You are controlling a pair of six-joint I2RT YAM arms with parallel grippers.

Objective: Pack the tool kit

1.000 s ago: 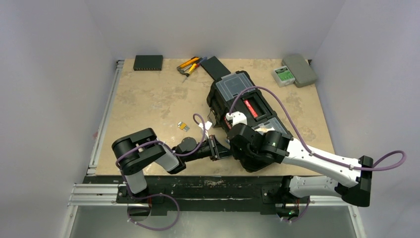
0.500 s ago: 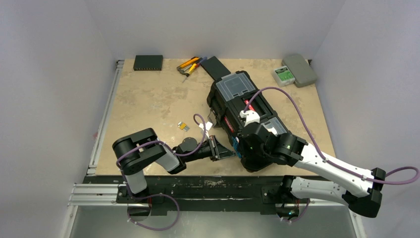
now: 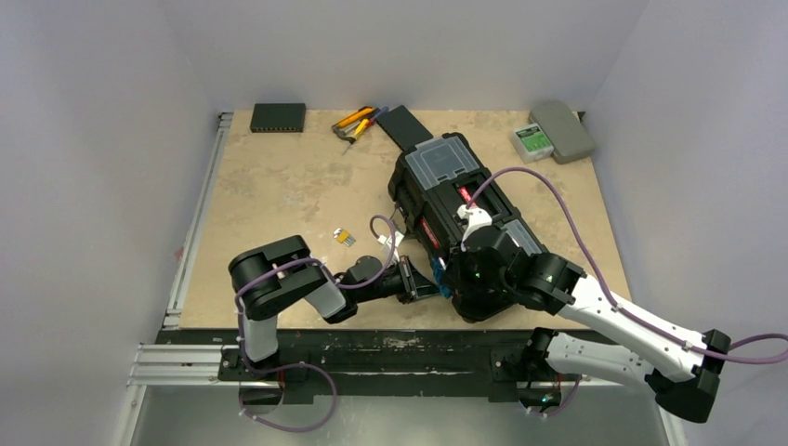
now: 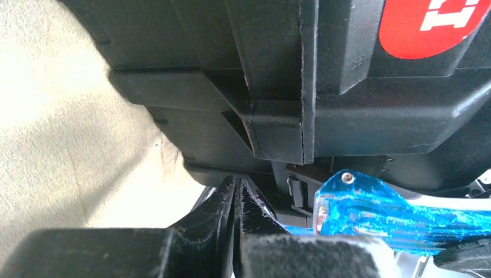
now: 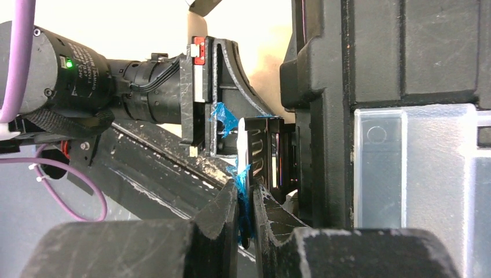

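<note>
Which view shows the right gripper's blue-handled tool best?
Left wrist: the blue-handled tool is large and near, lower right. Right wrist shows only blue slivers; top external, a tiny blue spot.

Left arm (image 3: pixel 279 283): black joints, pale grey link. Right arm (image 3: pixel 632 325): white links, black joints. Purple cables (image 5: pixel 20 46) loop off both. Left tool (image 4: pixel 234 188) black, scuffed, with a small red tag (image 5: pixel 198 51), probably a label; green LED (image 5: pixel 69 64) on its wrist.
</note>
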